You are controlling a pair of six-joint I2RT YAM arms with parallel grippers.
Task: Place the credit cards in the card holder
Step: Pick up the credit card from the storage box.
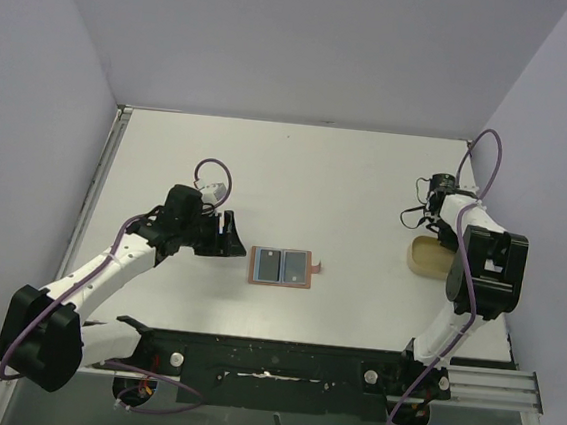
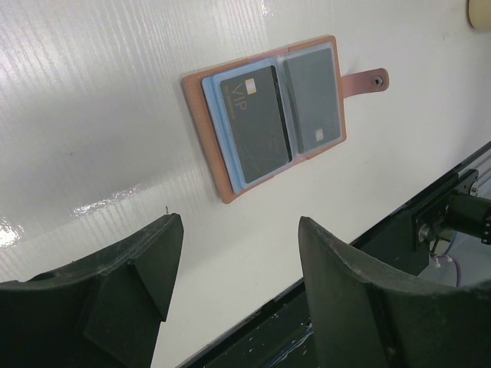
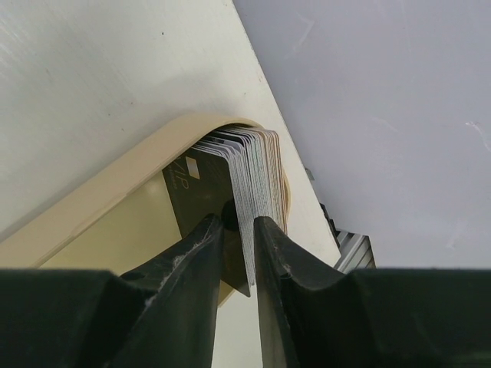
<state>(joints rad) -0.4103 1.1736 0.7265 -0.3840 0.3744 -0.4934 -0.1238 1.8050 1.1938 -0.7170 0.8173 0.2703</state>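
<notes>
**Right wrist view: jaws narrowed on a packed stack, with a risk of pulling several cards**

The right gripper [image 3: 242, 226] reaches down into the tan tray [image 3: 100, 207]. Its fingers are drawn close around the front of the credit cards [image 3: 257, 172], which stand on edge, packed tight against the tray's curved end. Several pale card edges sit in the slim gap between the jaws, but whether the pads already bite cannot be told.

That crowding is the main hazard. With the cards pressed so close together, the pinch may take two or three at once. It may also catch only a corner, so that a card twists or slips free on the lift. A finger rubbing the rim could drag the tray along too.

From above, the right arm is folded over the tray at the right side of the table [image 1: 367, 180], wrist pitched down. The left arm stretches forward and low. The left gripper [image 2: 238, 226] is spread wide with nothing in it, just beside the card holder [image 2: 201, 115]. The holder lies open and flat near the table's middle, well apart from the tray. A card shows in each pocket, and the snap tab [image 2: 364, 80] is on the tray's side.
</notes>
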